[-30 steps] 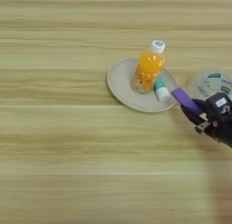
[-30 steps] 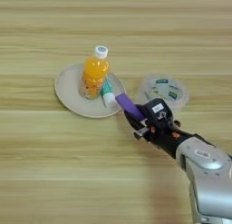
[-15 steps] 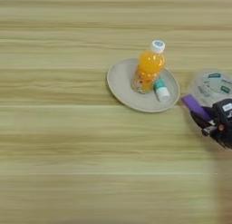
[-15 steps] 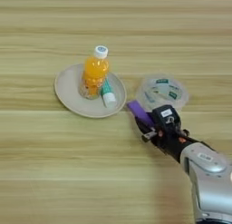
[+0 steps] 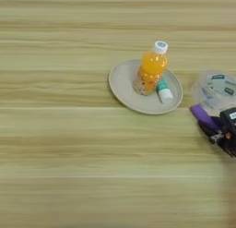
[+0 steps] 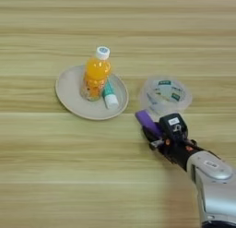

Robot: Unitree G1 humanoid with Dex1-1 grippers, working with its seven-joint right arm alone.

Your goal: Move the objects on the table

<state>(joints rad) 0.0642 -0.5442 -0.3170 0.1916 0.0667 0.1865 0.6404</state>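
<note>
Wooden table (image 6: 46, 176) with pale horizontal grain fills both views from above. Left of centre sits a beige round plate (image 6: 69, 100). On it stands an orange juice bottle (image 6: 95, 75) with a white cap, upright. Just right of the bottle, also on the plate, lies a small teal tube (image 6: 109, 94) with its white cap pointing toward the near rim, touching or almost touching the bottle's base.

Right of the plate, and apart from it, a wide clear tape roll (image 6: 166, 94) lies flat on the table, its green-labelled core facing up.

From the lower right corner comes the robot's right arm, a silver forearm (image 6: 214, 185) ending in the right gripper (image 6: 154, 132) with two black fingers. The fingers are closed around a short purple stick (image 6: 147, 121), pinching its lower end. The stick's free end juts out past the fingertips, up and to the left, slanted, pointing toward the gap between plate and tape roll. One black finger runs along the stick's lower left side; the gripper's black body, with a small white label, sits just behind the stick on its right. The stick lies just in front of the tape roll's near edge and near the plate's right rim, touching neither. Whether the stick rests on the wood or is held slightly above it cannot be told.
</note>
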